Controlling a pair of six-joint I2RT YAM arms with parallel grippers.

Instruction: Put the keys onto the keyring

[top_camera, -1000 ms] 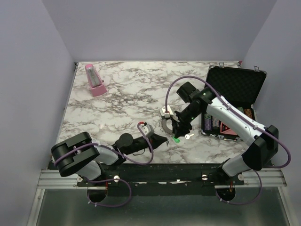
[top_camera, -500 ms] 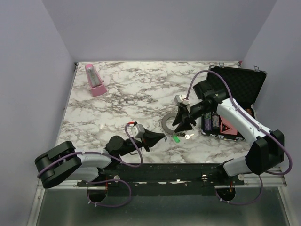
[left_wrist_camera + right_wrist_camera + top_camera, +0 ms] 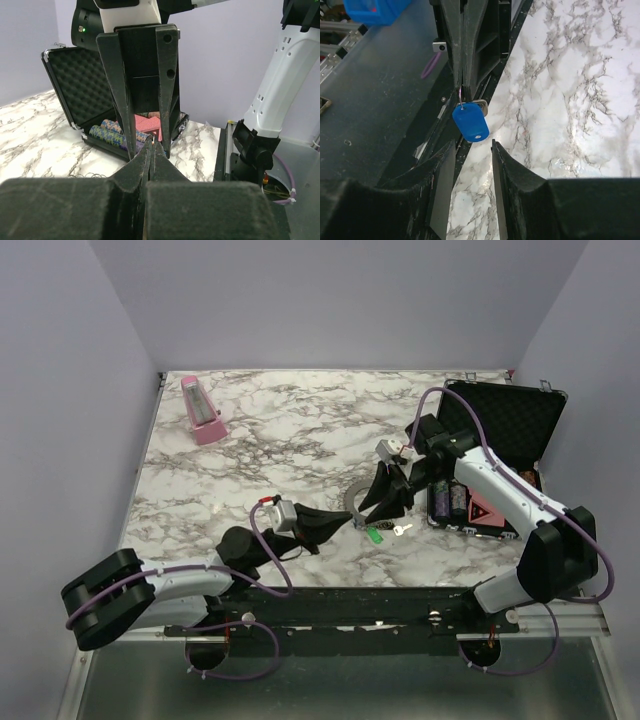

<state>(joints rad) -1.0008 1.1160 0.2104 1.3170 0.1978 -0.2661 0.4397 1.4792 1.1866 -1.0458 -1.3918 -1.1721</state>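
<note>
left gripper (image 3: 462, 86), fingers pressed together, pinches the wire loop of a blue key (image 3: 470, 124) at frame centre. right gripper (image 3: 384, 508) fingers are spread. the toothed keyring (image 3: 350, 501) lies centre-right on the marble table (image 3: 250, 455).

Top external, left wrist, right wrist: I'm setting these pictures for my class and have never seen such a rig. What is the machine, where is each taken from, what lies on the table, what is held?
Two robot arms, left and right, are bolted at the near edge of a white marbled table. The top view looks down from above and behind them; each wrist view rides on one arm. On the table lie a flat grey toothed metal keyring, a green-headed key, a silver key, a pink wedge-shaped object and an open black case holding stacked chips. The left gripper is shut on the wire loop of a small blue-headed key, dangling before the open right gripper.
</note>
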